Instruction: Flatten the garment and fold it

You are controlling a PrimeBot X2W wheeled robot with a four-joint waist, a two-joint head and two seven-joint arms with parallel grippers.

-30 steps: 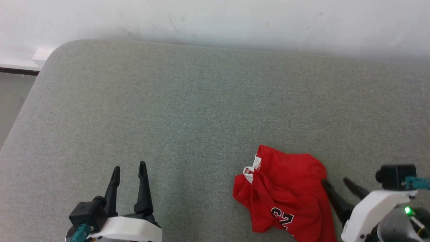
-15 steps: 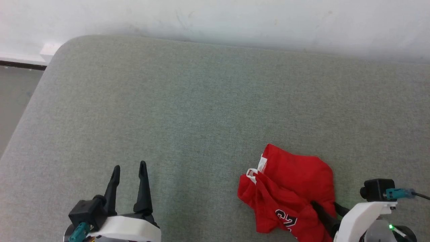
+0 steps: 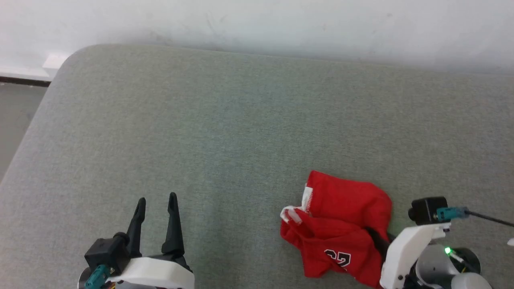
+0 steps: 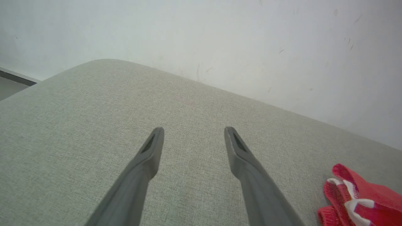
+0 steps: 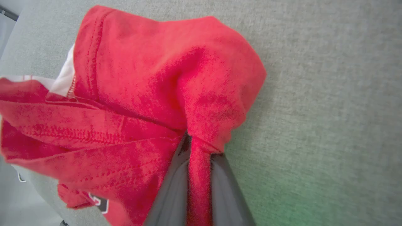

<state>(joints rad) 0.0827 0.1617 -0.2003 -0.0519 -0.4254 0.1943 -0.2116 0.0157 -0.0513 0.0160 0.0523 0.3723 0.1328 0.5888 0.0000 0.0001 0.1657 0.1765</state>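
The bright red soft athletic shorts [image 3: 341,216] lie crumpled in a heap on the grey-green woven upholstered surface [image 3: 241,120]. In the head view they sit toward its near right part, well apart from its rounded far left corner. A white side stripe [image 3: 307,197] shows along the heap's left edge. A black, white-outlined number print [image 3: 337,257] faces up near the front of the heap.

The right gripper [image 3: 376,237], two long dark fingers on a white wrist, reaches into the right side of the heap, and its tips are buried in the cloth. In the right wrist view its fingers [image 5: 174,188] are drawn close together on a narrow ridge of the red fabric [image 5: 141,94] that runs up between them, so it is pinching the shorts.

The left gripper [image 3: 156,198] hovers at the lower left over bare upholstery, well apart from the shorts. Its fingers [image 4: 150,150] are spread wide with nothing between them. In the left wrist view a corner of the shorts [image 4: 364,197] with white trim shows at the lower right.

A scuffed white wall [image 3: 257,20] stands behind the far edge of the surface
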